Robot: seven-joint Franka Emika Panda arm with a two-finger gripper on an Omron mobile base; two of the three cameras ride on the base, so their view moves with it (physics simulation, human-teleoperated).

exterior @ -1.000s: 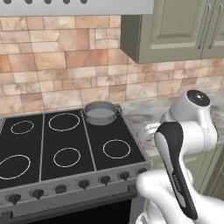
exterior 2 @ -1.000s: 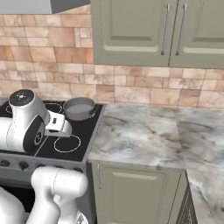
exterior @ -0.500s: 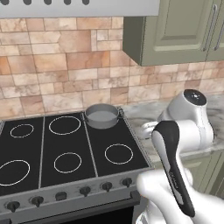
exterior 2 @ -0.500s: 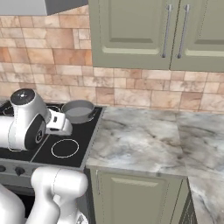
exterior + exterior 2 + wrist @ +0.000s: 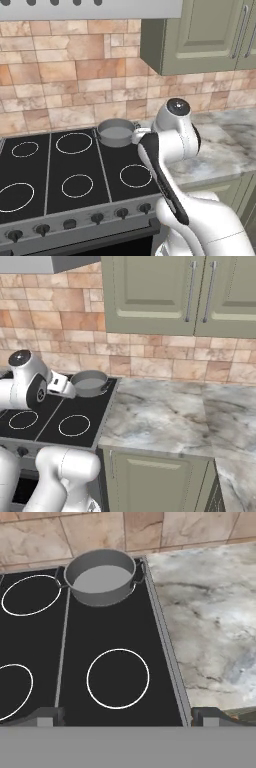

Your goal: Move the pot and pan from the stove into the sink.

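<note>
The pot (image 5: 102, 577) is a wide grey metal pot with small side handles and no lid on it. It stands on the back right burner of the stove (image 5: 115, 624), close to the brick wall. My gripper (image 5: 127, 716) hangs above the front right burner ring, open and with nothing in it. It is well short of the pot (image 5: 90, 382), which sits just right of my gripper (image 5: 64, 388) in the right base view. In the left base view the pot (image 5: 116, 134) is just left of my arm, on the black stove (image 5: 107, 177). The pan and the sink are out of view.
A marbled counter (image 5: 210, 612) adjoins the stove's right edge and runs on to the right (image 5: 165, 411). A brick backsplash (image 5: 75, 85) stands behind. Green wall cabinets (image 5: 190, 291) hang above the counter. A row of dark knobs (image 5: 95, 218) lines the stove front.
My arm's upper part has swung left, toward the stove and the pot. The base views have shifted slightly. The pot has not moved and the gripper stays open.
</note>
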